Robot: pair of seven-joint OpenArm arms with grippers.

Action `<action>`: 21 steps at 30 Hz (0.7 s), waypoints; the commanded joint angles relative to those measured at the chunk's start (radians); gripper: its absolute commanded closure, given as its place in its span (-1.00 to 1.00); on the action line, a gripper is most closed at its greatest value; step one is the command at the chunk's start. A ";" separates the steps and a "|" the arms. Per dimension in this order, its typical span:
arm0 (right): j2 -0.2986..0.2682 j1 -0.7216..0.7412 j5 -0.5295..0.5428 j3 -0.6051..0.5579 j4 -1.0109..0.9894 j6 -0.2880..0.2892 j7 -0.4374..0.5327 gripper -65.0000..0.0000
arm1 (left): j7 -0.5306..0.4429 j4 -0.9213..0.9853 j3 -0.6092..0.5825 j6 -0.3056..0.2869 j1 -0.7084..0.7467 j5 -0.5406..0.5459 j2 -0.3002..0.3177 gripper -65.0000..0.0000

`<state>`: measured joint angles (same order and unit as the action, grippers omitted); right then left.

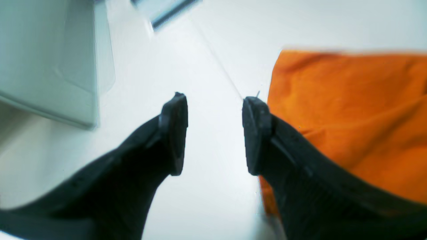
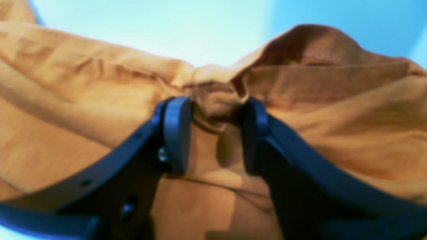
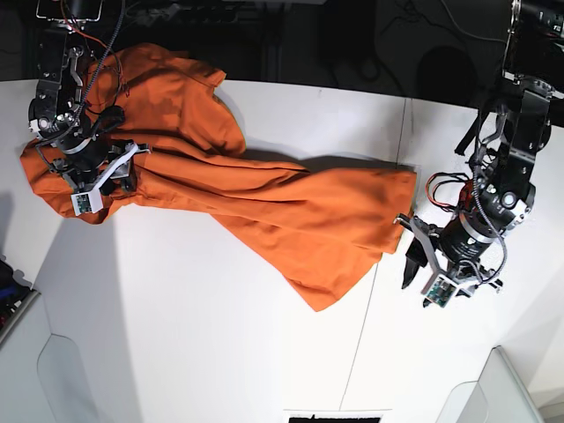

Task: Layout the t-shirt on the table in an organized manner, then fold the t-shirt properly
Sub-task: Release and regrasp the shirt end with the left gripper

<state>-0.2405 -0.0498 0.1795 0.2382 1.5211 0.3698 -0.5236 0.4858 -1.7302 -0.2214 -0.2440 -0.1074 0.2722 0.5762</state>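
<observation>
The orange t-shirt point(image 3: 291, 207) lies rumpled and stretched diagonally across the white table point(image 3: 220, 335), bunched at the far left and reaching its hem corner near the right. My left gripper point(image 3: 419, 264) hovers just right of that hem corner. In the left wrist view it point(image 1: 215, 100) is open over bare table point(image 1: 206, 50), with the t-shirt point(image 1: 350, 110) beside its right finger. My right gripper point(image 3: 97, 189) sits on the bunched left end. In the blurred right wrist view its point(image 2: 217, 106) fingers stand well apart, with a thick wad of t-shirt point(image 2: 83, 100) pinched between the tips.
A thin seam line point(image 3: 374, 273) crosses the table near the left gripper. A pale box point(image 1: 50, 60) stands on the near side of that gripper. Translucent bins sit at the near corners point(image 3: 53, 370) point(image 3: 493, 388). Dark space lies beyond the far table edge point(image 3: 335, 86).
</observation>
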 commanded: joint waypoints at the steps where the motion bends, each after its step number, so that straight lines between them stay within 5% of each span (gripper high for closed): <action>1: -0.008 0.008 0.004 0.005 0.011 -0.008 0.003 0.22 | -0.016 0.055 0.007 -0.015 -0.048 0.010 -0.017 0.10; 6: -0.008 0.008 0.004 0.005 0.011 -0.008 0.003 0.22 | 0.030 0.371 0.007 -0.155 -0.168 0.121 -0.115 0.10; 11: -0.008 0.008 0.003 0.005 0.011 -0.008 0.003 0.22 | 0.051 0.422 0.006 -0.278 -0.189 0.203 -0.127 0.10; 18: -0.008 0.008 0.004 0.005 0.011 -0.008 0.004 0.22 | 0.037 0.422 -0.008 -0.291 -0.189 0.191 -0.128 0.10; 21: -0.008 0.008 0.004 0.005 0.011 -0.008 0.003 0.22 | 0.003 0.422 -0.008 -0.237 -0.192 0.161 -0.127 0.10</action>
<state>-0.2405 -0.0509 0.1829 0.2382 1.5204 0.3691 -0.5205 0.5106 -1.2945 -0.2363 -0.4789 -0.2707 0.4282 0.4370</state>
